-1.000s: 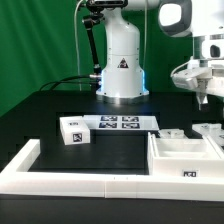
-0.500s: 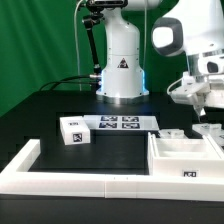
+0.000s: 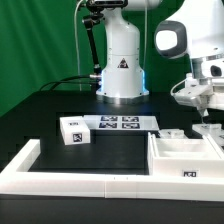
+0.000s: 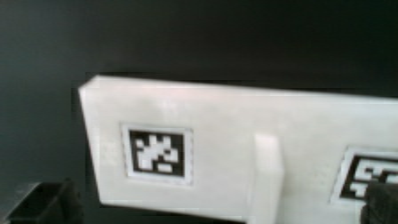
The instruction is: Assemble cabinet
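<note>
The cabinet (image 3: 184,157), a white box of panels with tags, stands at the front of the exterior view's right. Small white parts (image 3: 207,130) lie just behind it. My gripper (image 3: 205,112) hangs above those parts, clear of them, with nothing in it. In the wrist view a white panel (image 4: 214,120) with a square tag (image 4: 159,153) fills the picture below the gripper. Two dark fingers show at the bottom corners, and the jaws stand apart. A small white block with a tag (image 3: 72,130) lies alone toward the exterior view's left.
The marker board (image 3: 118,123) lies flat in front of the robot base (image 3: 122,70). A long low white wall (image 3: 75,180) runs along the front, with an end that turns back toward the robot at the exterior view's left (image 3: 22,157). A green backdrop stands behind.
The arm has swung in and lowered the gripper toward the parts behind the cabinet. The parts on the table have not moved.
</note>
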You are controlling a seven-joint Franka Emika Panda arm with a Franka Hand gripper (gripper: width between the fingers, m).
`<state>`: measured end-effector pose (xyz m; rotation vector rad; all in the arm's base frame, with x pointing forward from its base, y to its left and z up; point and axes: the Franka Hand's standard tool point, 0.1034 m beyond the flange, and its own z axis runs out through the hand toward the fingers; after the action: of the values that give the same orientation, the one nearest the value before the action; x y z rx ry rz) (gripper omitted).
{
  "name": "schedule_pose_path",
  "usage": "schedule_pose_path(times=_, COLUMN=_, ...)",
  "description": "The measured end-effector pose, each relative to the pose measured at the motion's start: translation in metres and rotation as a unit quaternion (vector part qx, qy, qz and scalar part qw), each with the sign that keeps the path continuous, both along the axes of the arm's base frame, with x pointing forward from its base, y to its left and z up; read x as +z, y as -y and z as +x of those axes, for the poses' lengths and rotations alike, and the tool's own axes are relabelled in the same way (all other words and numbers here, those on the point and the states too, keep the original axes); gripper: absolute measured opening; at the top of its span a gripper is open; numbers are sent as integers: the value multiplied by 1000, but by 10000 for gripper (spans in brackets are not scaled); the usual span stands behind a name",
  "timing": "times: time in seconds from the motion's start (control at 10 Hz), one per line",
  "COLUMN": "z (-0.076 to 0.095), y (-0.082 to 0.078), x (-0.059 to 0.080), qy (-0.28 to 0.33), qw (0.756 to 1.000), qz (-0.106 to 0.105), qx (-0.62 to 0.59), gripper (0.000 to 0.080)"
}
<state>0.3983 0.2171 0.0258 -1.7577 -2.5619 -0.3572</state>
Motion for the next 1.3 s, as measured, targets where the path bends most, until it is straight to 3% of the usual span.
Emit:
schedule_pose_path(times=0.2, z=-2, y=-4, x=0, qy=-1, qw=1000, qz=1, qx=0, gripper=797)
schedule_pose_path(times=0.4, z=-4, y=0, x=-5, qy=-7, qw=1000, qz=-1, qx=-4, gripper=548)
schedule_pose_path(times=0.5, z=-5, y=2, x=-8, qy=-11, qw=1000, qz=-2, qx=-6, gripper=374)
schedule_pose_path(times=0.6, z=-5, y=4, x=-9, qy=-12, qw=1000, qz=-2, qx=-8, gripper=374)
schedule_pose_path(times=0.7, z=-7, y=7, x=-12, qy=-16, qw=1000, qz=-3, qx=-10, gripper=191)
schedule_pose_path(times=0.8, z=-7, y=8, x=-14, qy=-17, qw=1000, qz=-1, qx=-13, gripper=78)
schedule_pose_path(times=1.3, z=-3, y=10, x=-10, qy=-15, qw=1000, qz=-2, qx=-20, gripper=78)
